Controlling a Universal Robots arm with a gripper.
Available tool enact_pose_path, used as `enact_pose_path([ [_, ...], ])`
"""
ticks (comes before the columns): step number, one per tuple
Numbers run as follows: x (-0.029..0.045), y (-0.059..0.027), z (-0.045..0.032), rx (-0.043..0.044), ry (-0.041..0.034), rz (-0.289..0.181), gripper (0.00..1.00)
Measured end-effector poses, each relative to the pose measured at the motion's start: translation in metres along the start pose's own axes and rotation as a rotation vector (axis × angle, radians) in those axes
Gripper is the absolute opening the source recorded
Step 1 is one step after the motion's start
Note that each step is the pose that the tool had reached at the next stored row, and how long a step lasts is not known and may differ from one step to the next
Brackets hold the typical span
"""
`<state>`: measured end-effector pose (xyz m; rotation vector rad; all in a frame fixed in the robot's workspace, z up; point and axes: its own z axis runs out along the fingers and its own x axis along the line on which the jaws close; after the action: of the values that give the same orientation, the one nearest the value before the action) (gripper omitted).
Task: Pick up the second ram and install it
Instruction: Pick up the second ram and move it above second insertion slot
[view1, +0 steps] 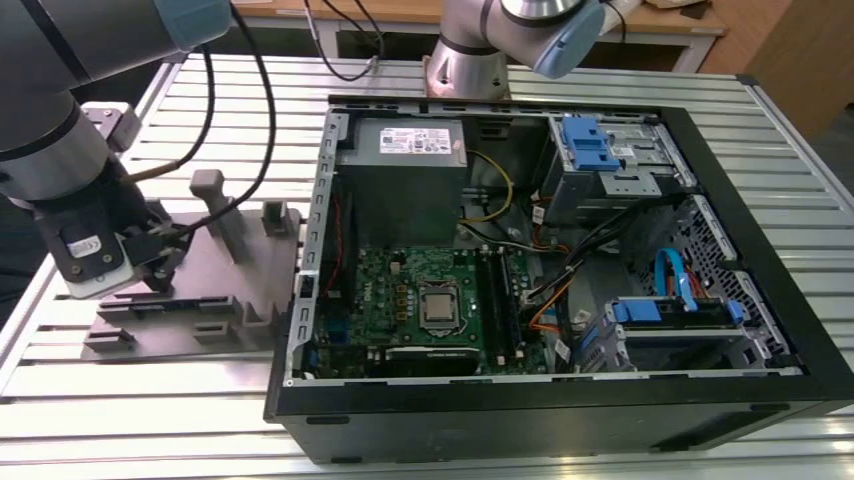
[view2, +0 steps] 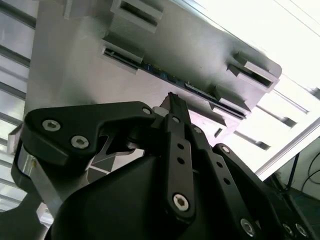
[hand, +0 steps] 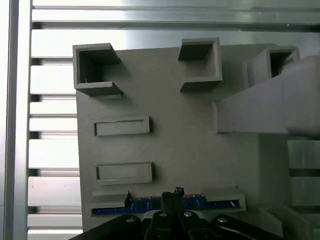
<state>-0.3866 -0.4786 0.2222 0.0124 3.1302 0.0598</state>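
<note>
Exterior view: taken from above at a slant, mid-range. The open PC case (view1: 534, 420) and grey fixture plate (view1: 187, 335) on the slatted table (view1: 134, 400) are covered. First wrist view: aimed straight down on the plate (hand: 175, 140), close. Second wrist view: angled past the gripper (view2: 172, 102), v. close. The plate is shared by all three.

Grey fixture plate (hand: 175, 145) here: matt plastic, faintly grainy, no shine at all. At the plate's edge the second ram (hand: 142, 204) shows a blue board edge with a slight gloss. Over the plate, the gripper (view2: 171, 102) is black, smooth and dull, dotted with bright metal screw heads. Under the plate the table (view1: 134, 400) is ribbed bare metal, brushed and gleaming. Beside the plate, the computer case (view1: 534, 425) is matt black outside and bare grey sheet metal inside, and its processor (view1: 438, 305) flashes polished silver.
</note>
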Motion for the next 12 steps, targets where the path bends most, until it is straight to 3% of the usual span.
enact_pose_path([
  [12,0.0000,0.0000,0.0001,-0.0022,0.0078,-0.206,0.11],
])
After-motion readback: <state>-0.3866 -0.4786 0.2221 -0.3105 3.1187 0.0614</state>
